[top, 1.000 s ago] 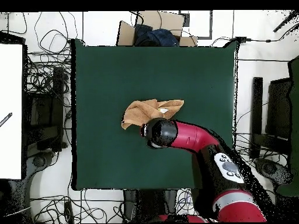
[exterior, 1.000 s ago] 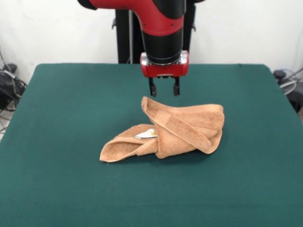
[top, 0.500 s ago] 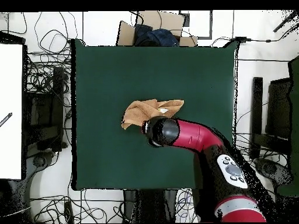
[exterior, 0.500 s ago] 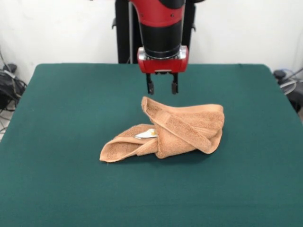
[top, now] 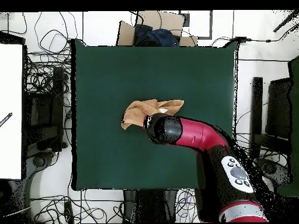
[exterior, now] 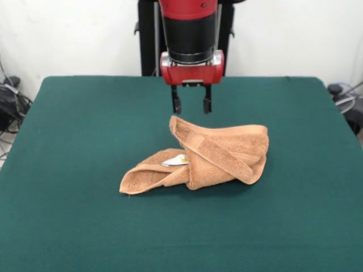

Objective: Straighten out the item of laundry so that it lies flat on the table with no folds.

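Note:
The item of laundry (exterior: 211, 156) is a light orange-tan towel, bunched and folded over itself near the middle of the green table (exterior: 68, 141). One corner trails toward the front left, and a small white tag (exterior: 174, 161) shows in the folds. My gripper (exterior: 191, 105) hangs open just above and behind the towel's raised far corner, holding nothing. In the overhead view the towel (top: 140, 111) pokes out from under the arm's head (top: 163, 129), which hides the gripper.
Green table (top: 105, 76) stretches wide on all sides of the towel. Cables (top: 44, 76) and equipment lie on the floor beyond the table edges, and a cardboard box (top: 155, 29) sits past one edge.
The gripper has risen a little and drifted slightly left in the front view, staying open. The towel has not moved.

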You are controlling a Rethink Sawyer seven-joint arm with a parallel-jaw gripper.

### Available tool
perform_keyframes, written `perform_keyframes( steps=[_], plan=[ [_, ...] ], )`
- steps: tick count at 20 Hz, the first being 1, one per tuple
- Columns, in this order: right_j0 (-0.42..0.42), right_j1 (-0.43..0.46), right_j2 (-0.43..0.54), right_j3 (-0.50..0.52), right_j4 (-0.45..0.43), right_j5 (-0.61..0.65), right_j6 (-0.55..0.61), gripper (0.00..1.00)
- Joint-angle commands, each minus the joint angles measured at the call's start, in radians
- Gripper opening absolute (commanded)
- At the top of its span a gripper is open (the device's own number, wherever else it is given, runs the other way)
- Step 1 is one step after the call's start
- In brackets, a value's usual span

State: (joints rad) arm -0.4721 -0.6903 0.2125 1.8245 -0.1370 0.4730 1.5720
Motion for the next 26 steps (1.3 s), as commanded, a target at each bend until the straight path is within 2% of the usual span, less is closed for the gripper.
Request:
perform_keyframes(
  steps=[1, 5, 18, 22, 26],
  plan=[
    [-0.022, 0.049, 0.088, -0.029, -0.064, -0.076, 0.006, 1.00],
    [-0.051, 0.106, 0.111, -0.039, -0.077, -0.127, -0.009, 1.00],
    [-0.085, 0.144, 0.153, -0.062, -0.097, -0.142, 0.005, 1.00],
    [-0.085, 0.111, 0.155, -0.057, -0.099, -0.120, 0.017, 1.00],
    [-0.075, 0.018, 0.148, -0.045, -0.082, -0.055, 0.017, 1.00]
  ],
)
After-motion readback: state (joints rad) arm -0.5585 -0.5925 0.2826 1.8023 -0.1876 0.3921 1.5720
